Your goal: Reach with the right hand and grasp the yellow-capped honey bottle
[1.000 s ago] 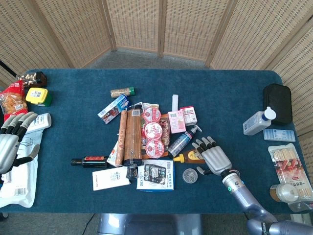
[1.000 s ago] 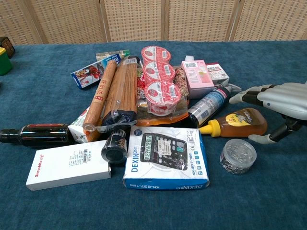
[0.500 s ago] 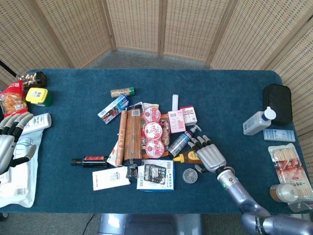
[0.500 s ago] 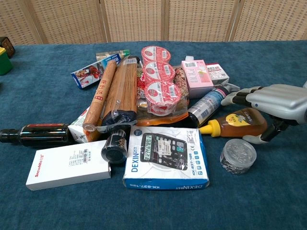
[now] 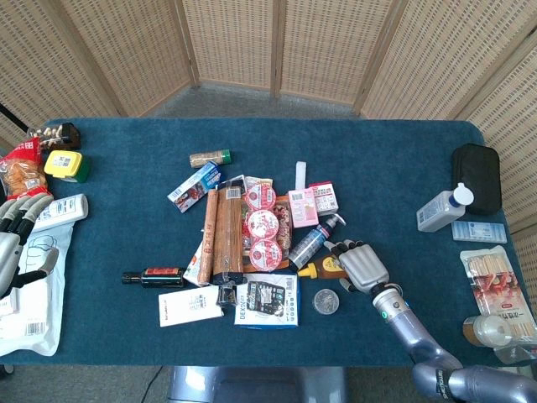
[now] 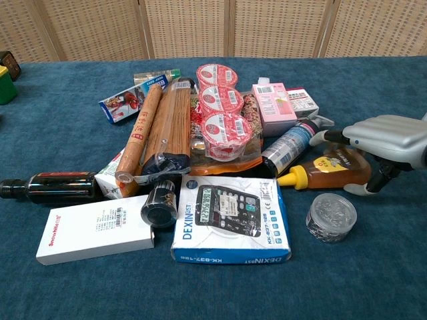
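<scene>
The honey bottle (image 6: 333, 172) lies on its side on the blue table, amber with a yellow cap (image 6: 291, 179) pointing left; in the head view the honey bottle (image 5: 323, 269) is partly covered. My right hand (image 6: 383, 137) hovers over the bottle's body, fingers stretched across its top and thumb down at its near side by the base. The fingers are not closed on it and the bottle still rests on the cloth. The same right hand (image 5: 361, 264) shows right of the pile. My left hand (image 5: 13, 239) hovers at the far left edge, fingers apart and holding nothing.
A round clear tin (image 6: 331, 217) sits just in front of the bottle. A dark spray bottle (image 6: 290, 147) lies right behind it, next to a pink box (image 6: 273, 107). A calculator box (image 6: 230, 217) lies to the left. A sanitizer bottle (image 5: 440, 208) and black case (image 5: 476, 175) stand far right.
My right hand moved left and lowered over the honey bottle, its fingers now across the top. My left hand drifted slightly toward the left edge.
</scene>
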